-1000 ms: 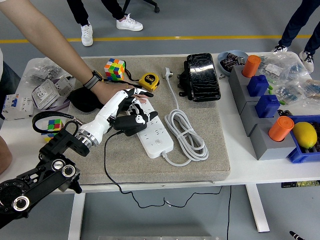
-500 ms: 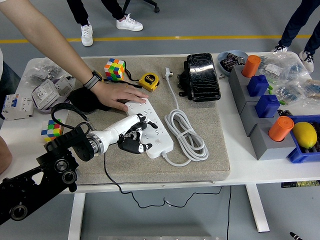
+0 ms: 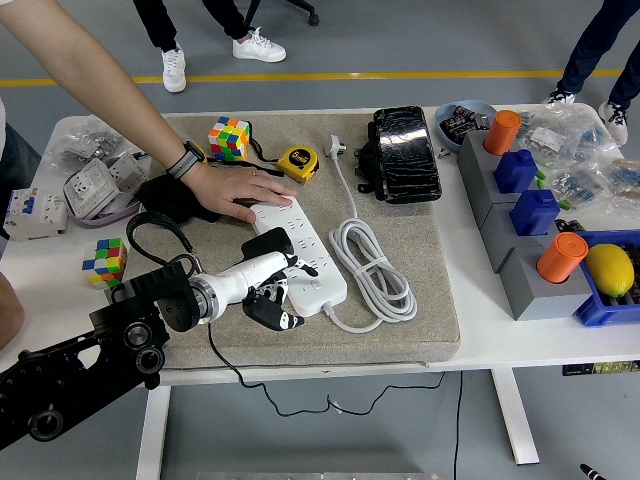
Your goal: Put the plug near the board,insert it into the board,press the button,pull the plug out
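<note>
Head view: the left hand [image 3: 268, 293], fingers curled and empty, sits beside the long white power board [image 3: 300, 250]. I think pressing the button comes next.

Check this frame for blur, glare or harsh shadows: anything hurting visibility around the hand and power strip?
Head view: evenly lit, soft shadows, no motion blur; left hand and power strip are sharp. Slight glare on the black wrapped bundle only; the plug itself shows as a black block behind the hand.

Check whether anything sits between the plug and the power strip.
Nothing visible does. The black plug is in the white power strip, and the left hand is empty at the strip's near left side. A person's hand presses on the strip's far end, away from the plug.
</note>
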You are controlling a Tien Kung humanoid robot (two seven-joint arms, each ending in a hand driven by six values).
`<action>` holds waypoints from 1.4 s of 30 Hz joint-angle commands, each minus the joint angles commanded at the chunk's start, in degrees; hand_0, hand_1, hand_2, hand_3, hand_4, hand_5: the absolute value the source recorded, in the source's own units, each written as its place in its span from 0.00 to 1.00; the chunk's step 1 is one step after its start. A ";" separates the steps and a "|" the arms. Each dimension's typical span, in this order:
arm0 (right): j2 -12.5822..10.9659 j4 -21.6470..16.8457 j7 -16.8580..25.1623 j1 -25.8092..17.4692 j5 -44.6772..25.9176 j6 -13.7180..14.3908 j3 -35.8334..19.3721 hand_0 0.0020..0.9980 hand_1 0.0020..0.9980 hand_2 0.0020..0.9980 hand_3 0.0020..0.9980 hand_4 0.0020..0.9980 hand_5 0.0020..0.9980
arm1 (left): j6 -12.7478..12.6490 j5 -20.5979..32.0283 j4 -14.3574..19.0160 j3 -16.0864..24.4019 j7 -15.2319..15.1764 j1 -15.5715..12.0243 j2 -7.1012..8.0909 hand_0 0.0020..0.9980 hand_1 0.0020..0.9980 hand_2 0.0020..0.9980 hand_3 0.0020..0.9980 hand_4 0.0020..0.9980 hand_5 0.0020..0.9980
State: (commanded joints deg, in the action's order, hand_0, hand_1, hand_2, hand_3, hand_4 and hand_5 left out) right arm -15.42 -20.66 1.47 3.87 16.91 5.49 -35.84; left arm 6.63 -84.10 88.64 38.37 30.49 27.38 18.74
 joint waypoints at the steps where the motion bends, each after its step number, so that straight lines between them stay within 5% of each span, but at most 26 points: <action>1: 0.00 0.00 0.01 0.00 0.00 0.00 0.01 0.57 0.64 0.61 0.55 0.95 0.51 | 0.06 0.15 -0.10 -0.15 0.03 0.11 -0.05 0.05 0.08 0.16 0.84 0.79 0.00; 35: -0.05 -0.16 0.08 0.12 0.32 0.01 -0.46 0.57 0.64 0.61 0.55 0.95 0.51 | 0.42 1.23 -4.33 -2.64 0.86 1.74 -1.35 0.05 0.09 0.16 0.82 0.79 0.00; 42: -0.03 -0.19 0.12 0.08 0.44 0.03 -0.53 0.57 0.64 0.61 0.55 0.95 0.51 | -1.39 1.09 -2.96 -0.29 -2.50 0.62 -1.13 0.06 0.09 0.17 0.82 0.79 0.00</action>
State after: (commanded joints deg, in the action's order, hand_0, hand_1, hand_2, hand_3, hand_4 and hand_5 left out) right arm -15.45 -20.85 1.59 3.94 17.35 5.52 -36.36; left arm 5.24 -83.01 85.67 38.08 28.00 28.00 17.61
